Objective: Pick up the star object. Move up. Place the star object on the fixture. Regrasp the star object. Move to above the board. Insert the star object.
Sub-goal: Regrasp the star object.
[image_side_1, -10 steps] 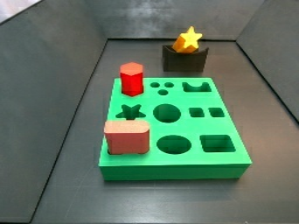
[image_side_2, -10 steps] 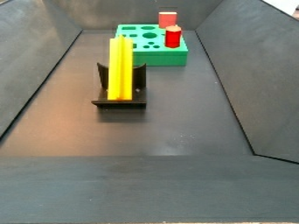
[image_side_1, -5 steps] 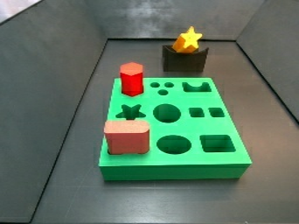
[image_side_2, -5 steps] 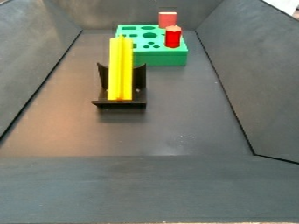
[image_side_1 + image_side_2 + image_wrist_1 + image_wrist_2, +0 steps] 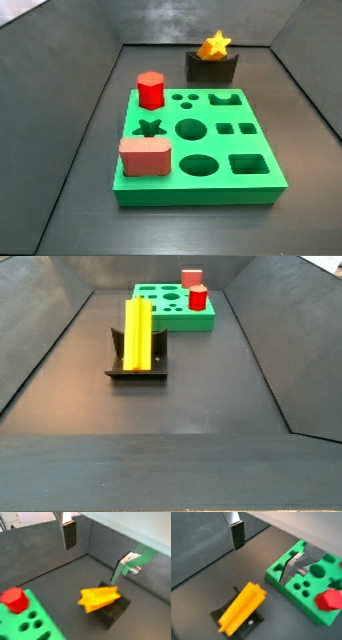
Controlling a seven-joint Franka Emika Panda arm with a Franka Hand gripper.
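Gripper fingers spread wide, holding nothing, above the star object resting on the fixture; dark floor all round.

I see a dark grey counter boxed in by sloping grey walls on all four sides — matte and evenly lit, with a faint pale sheen in a side view.

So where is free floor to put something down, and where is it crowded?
Free: the wide dark floor in front of the fixture, and the strips along both walls. Crowded: the far end, where the star object on the fixture nearly meets the board. The open fingers hang above it.
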